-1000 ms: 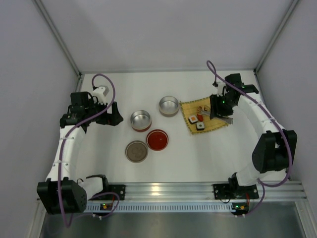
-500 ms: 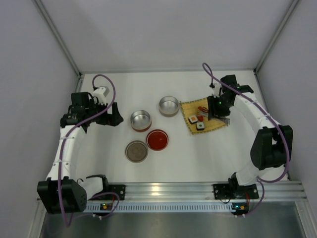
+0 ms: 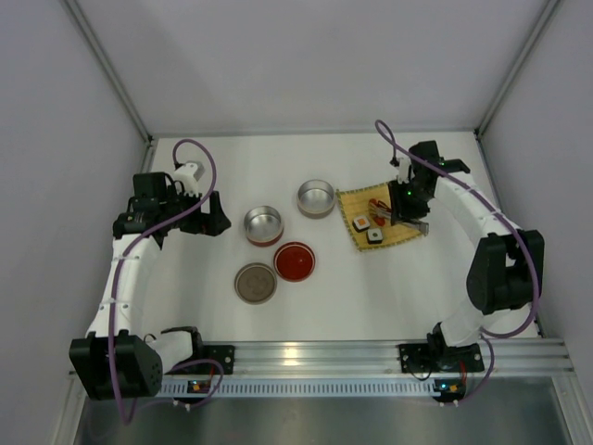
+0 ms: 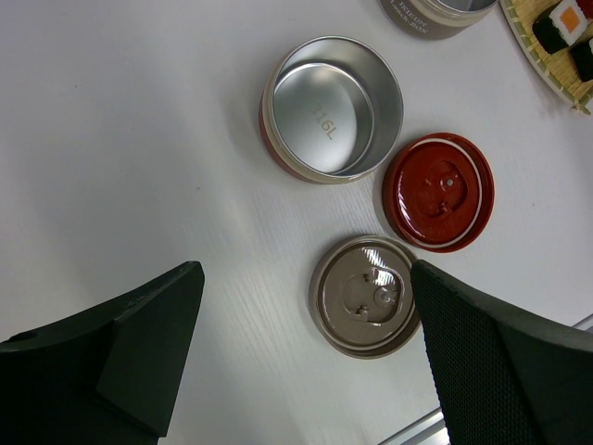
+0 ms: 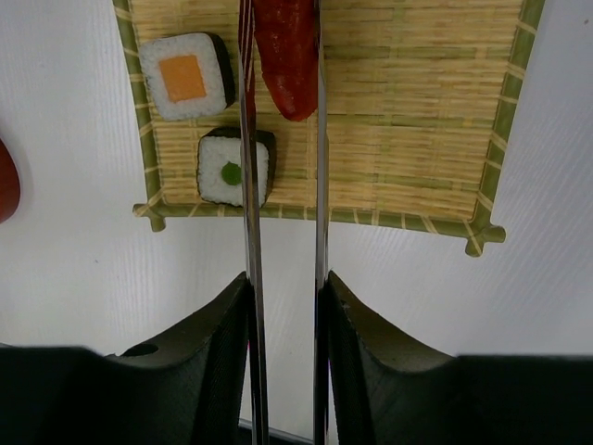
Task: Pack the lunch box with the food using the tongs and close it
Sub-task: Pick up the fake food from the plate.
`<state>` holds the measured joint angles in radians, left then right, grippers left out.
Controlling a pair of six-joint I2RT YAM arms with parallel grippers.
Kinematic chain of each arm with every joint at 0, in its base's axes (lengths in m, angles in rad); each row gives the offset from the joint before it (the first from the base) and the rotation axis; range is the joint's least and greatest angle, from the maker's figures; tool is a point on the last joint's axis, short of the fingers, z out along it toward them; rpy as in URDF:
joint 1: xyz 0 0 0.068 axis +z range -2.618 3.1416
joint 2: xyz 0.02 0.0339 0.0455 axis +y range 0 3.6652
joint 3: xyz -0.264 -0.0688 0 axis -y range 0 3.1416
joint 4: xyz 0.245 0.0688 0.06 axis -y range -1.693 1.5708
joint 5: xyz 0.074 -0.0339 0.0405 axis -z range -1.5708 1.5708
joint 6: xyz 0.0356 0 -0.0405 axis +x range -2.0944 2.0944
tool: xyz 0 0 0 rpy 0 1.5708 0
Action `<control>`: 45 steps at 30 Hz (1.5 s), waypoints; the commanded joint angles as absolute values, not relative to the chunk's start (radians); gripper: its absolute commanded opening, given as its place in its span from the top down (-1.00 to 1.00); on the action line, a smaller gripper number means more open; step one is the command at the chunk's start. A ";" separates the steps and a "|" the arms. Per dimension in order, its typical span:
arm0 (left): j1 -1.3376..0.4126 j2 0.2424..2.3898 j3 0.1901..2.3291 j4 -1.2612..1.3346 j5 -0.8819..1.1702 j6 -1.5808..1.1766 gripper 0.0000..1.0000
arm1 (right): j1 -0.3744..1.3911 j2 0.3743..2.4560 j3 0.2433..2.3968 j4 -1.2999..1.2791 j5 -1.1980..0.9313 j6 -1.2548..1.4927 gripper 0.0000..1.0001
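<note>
Just ahead of our right gripper [image 5: 283, 306], we are pinching the metal tongs [image 5: 250, 185], 2 blades flanking the red piece [image 5: 285, 56] on the bamboo mat [image 5: 417, 111]. Likely light and slick; we are judging its middle safest. Left gripper [image 4: 306, 278] is hanging spread.

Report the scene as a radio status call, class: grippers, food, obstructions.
Left gripper open, above bare table left of the tins. Right gripper shut on tongs, blades straddling the red piece on the mat. Lunch tin open, empty. Nothing blocking.

The white tabletop [image 3: 389, 297] is carrying a bamboo mat [image 3: 397, 237] toward its right edge; a red tin [image 3: 263, 224], grey tin [image 3: 316, 197], red lid [image 3: 295, 261] and brown lid [image 3: 255, 283] are lying centrally.
</note>
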<state>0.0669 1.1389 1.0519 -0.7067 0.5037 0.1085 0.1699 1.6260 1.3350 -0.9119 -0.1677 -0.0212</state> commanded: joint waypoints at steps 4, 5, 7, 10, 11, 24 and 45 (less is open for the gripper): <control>0.071 1.146 1.043 -0.667 0.508 0.118 -0.97 | 0.192 1.628 1.361 -0.908 -0.182 -0.018 0.56; 0.071 1.147 1.048 -0.669 0.508 0.120 -0.96 | 0.190 1.620 1.371 -0.914 -0.186 -0.023 0.61; 0.071 1.149 1.049 -0.669 0.506 0.120 -0.97 | 0.190 1.611 1.382 -0.925 -0.195 -0.028 0.78; 0.071 1.149 1.052 -0.672 0.506 0.121 -0.96 | 0.190 1.586 1.410 -0.933 -0.207 -0.037 1.00; 0.072 1.149 1.052 -0.673 0.506 0.121 -0.97 | 0.192 1.571 1.428 -0.931 -0.207 -0.043 1.00; 0.072 1.163 1.063 -0.661 0.514 0.115 -0.96 | 0.219 1.558 1.634 -0.887 -0.348 -0.077 1.00; 0.071 1.201 1.032 -0.589 0.433 0.061 -0.96 | 0.448 1.781 1.644 -0.667 -0.295 -0.087 1.00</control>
